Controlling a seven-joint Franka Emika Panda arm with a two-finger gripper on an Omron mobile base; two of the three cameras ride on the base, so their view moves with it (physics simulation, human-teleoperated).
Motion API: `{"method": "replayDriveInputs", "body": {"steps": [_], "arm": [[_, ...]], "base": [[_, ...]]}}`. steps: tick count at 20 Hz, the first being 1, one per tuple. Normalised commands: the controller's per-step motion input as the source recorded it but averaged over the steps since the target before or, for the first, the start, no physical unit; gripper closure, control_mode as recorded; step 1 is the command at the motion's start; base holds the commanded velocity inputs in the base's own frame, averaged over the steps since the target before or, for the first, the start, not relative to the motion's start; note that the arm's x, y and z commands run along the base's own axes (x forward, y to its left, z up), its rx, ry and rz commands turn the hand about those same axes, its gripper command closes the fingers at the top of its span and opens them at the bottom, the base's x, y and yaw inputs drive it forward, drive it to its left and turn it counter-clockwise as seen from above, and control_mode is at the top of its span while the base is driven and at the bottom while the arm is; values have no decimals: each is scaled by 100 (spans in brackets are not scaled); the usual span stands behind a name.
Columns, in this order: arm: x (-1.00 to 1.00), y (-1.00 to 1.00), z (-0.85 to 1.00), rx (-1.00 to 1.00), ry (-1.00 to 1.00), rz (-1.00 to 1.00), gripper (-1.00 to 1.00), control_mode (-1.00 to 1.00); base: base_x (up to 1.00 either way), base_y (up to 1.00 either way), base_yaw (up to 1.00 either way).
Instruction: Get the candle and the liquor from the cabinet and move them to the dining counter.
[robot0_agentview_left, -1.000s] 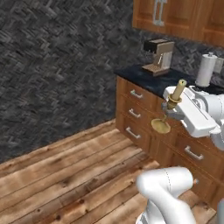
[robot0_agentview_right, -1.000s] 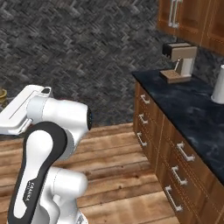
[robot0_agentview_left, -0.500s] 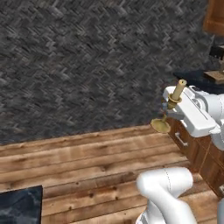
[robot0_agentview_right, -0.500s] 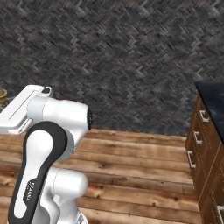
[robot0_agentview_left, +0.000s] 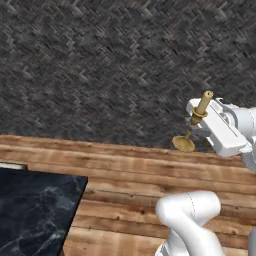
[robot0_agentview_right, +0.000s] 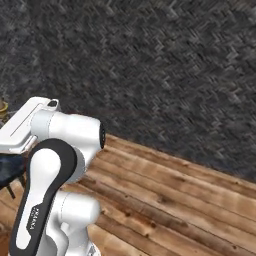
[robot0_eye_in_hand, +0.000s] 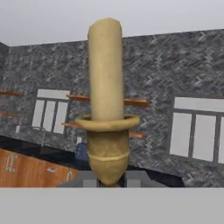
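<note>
My gripper (robot0_agentview_left: 195, 120) is shut on the candle (robot0_agentview_left: 203, 102), a cream-yellow stick in a brass holder with its round base (robot0_agentview_left: 184, 144) hanging below and left of the hand, above the floor. In the hand view the candle (robot0_eye_in_hand: 106, 87) stands upright just in front of the camera. A sliver of brass (robot0_agentview_right: 2, 106) peeks past the arm at the left edge of the right base view. The dining counter (robot0_agentview_left: 30, 210), a black marble slab with pale veins, fills the lower left corner, well left of and below the candle. The liquor and the cabinet are out of view.
A dark herringbone-tiled wall (robot0_agentview_left: 100, 65) stands straight ahead above a plank wooden floor (robot0_agentview_left: 125, 170). The hand view looks across the room to a grey wall with pale windows (robot0_eye_in_hand: 197, 129) and thin wooden shelves (robot0_eye_in_hand: 135, 102).
The whole picture has swung: the base has turned left. The drawers and coffee machine slid out on the right and the black counter's corner came in lower left. The candle stays gripped.
</note>
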Motion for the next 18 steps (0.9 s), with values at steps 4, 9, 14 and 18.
{"method": "replayDriveInputs", "body": {"steps": [4,9,14,18], "arm": [[0,0,0,0,0,0,100,100],[0,0,0,0,0,0,100,100],[0,0,0,0,0,0,100,100],[0,0,0,0,0,0,100,100]], "base": [[0,-6,60],[0,-8,58],[0,-7,57],[0,-10,52]]}}
